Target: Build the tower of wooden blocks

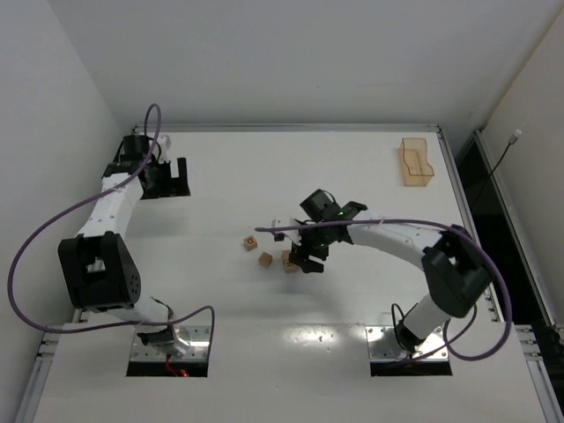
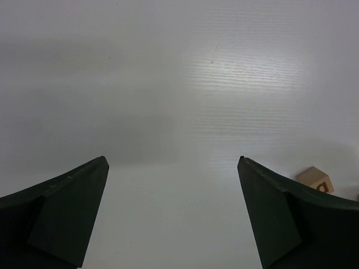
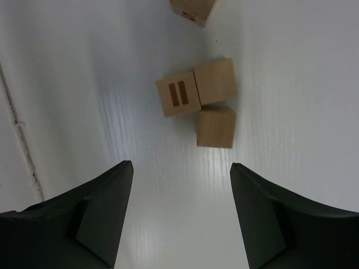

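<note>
Tower appears unbuilt: cubes (image 3: 178, 95) lie loose at twelve o'clock of the right claw (image 3: 179, 164) (gaping, empty; left claw (image 2: 172, 158) likewise).

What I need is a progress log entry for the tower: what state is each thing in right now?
wood blocks: lying loose, three touching, others apart; no tower yet
right end effector: open, empty, hovering by the three touching blocks
left end effector: open, empty, away from most blocks
tray: in the far right corner, nothing seen inside
</note>
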`<action>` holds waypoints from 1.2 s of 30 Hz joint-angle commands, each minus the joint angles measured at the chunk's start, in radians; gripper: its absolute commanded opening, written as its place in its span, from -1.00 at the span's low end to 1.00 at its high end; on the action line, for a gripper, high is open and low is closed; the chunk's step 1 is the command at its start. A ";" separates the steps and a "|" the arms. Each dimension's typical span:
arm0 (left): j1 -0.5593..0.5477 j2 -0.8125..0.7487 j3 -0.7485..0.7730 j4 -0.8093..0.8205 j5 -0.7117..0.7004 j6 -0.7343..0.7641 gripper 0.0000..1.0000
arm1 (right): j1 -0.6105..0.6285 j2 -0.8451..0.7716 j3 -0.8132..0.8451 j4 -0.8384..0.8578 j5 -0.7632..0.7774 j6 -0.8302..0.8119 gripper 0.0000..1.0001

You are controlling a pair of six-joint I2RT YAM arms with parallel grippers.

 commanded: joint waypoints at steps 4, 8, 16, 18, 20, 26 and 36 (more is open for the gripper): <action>0.045 0.023 0.003 -0.009 0.099 -0.014 1.00 | 0.048 0.192 0.110 0.003 0.049 0.007 0.28; 0.068 0.032 0.023 -0.009 0.120 -0.014 1.00 | 0.048 0.224 0.134 0.041 0.087 0.029 0.28; 0.097 0.050 0.023 -0.009 0.130 -0.005 1.00 | 0.048 0.292 0.177 0.061 0.148 0.047 0.28; 0.098 0.050 0.023 -0.009 0.139 -0.005 1.00 | 0.048 0.301 0.186 0.061 0.164 0.047 0.23; 0.098 0.060 0.023 -0.009 0.139 -0.005 1.00 | 0.048 0.301 0.186 0.061 0.173 0.047 -0.02; 0.107 0.070 0.033 -0.009 0.139 -0.005 1.00 | 0.048 0.312 0.206 0.032 0.193 0.047 -1.00; 0.107 0.040 0.000 0.065 -0.049 -0.097 1.00 | -0.044 0.320 0.536 -0.124 0.393 0.640 -1.00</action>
